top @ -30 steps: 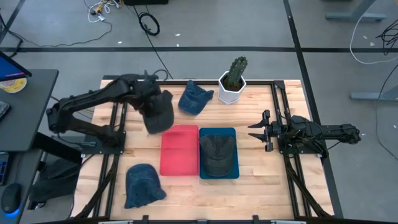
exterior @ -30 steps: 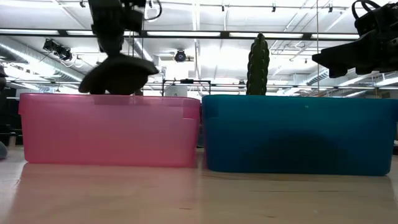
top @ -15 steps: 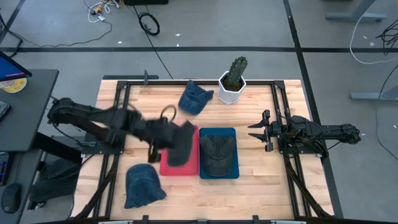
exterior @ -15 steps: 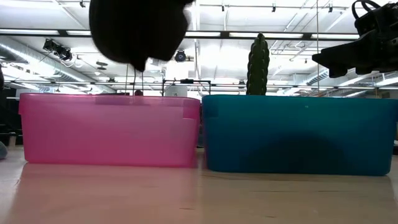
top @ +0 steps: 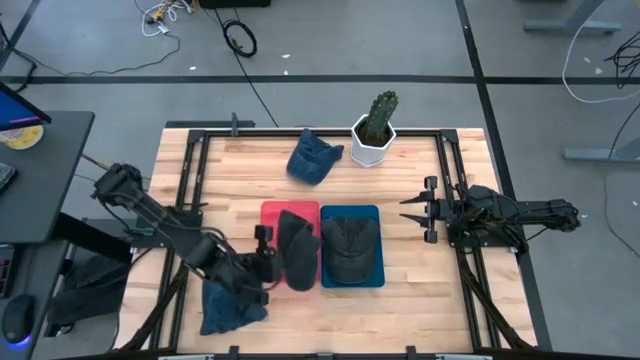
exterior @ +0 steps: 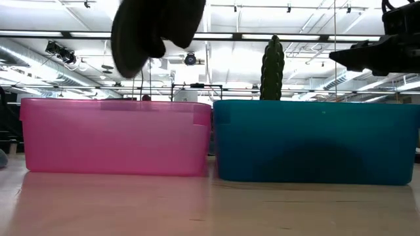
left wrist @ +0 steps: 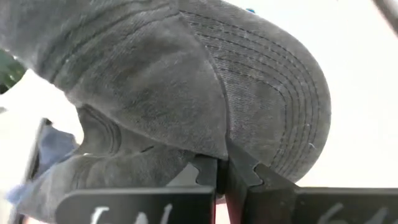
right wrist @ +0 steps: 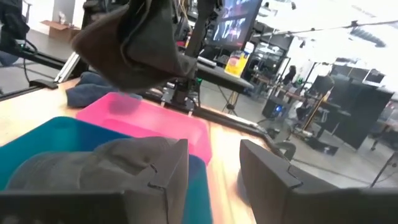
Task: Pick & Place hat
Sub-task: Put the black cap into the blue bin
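- Progress so far: one dark grey cloth cap [top: 349, 247] already lies in the blue plastic bin [top: 375, 213].
- Left tool [left wrist: 222, 176] is clamped shut on a second dark grey denim cap [top: 297, 248], holding it above the pink plastic bin [top: 272, 215], not yet released.
- Right tool [top: 414, 209] waits half open and empty beside the blue bin.
- Two blue caps are left on the wooden desk [top: 400, 180]: one [top: 312, 158] near the potted cactus [top: 376, 126], one [top: 229, 298] at the front left.

Held dark cap [top: 297, 250] blocking pink bin [top: 272, 214], cactus [top: 378, 118] behind, bare right table [top: 410, 270]
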Controlling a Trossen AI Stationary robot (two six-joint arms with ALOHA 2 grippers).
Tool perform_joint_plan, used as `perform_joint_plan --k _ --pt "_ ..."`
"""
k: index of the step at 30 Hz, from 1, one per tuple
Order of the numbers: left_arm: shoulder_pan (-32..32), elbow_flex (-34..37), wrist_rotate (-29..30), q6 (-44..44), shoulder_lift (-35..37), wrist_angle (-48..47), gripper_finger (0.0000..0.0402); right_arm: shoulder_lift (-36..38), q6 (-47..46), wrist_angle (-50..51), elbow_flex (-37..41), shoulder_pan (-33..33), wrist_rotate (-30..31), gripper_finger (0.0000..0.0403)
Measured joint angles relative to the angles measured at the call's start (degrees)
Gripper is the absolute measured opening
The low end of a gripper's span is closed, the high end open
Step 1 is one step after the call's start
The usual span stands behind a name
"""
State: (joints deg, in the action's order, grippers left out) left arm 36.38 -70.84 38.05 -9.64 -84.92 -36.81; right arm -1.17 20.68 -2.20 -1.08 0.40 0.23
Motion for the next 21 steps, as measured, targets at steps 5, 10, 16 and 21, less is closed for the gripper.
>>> perform_joint_plan --k 5,10,16,21 --pt "-2.23 0.01 2.04 4.26 -1.34 3.98 0.001 0.0 -1.44 -3.91 0.0 0.05 -0.36 0.0148" --pt "-4.84 0.01 -0.14 3.83 -1.34 4.4 0.0011 0.0 -16.28 -14.04 0.0 0.05 -3.69 0.0148" --pt "-3.84 0.07 -2.65 2.32 -3.92 2.1 0.0011 0.01 -26.38 -40.85 -0.02 0.04 0.55 0.0148" --pt "-5.08 -0.4 -6.59 3.46 -3.88 2.33 0.0011 -0.2 -30.82 -57.13 -0.07 0.04 -5.83 0.0148"
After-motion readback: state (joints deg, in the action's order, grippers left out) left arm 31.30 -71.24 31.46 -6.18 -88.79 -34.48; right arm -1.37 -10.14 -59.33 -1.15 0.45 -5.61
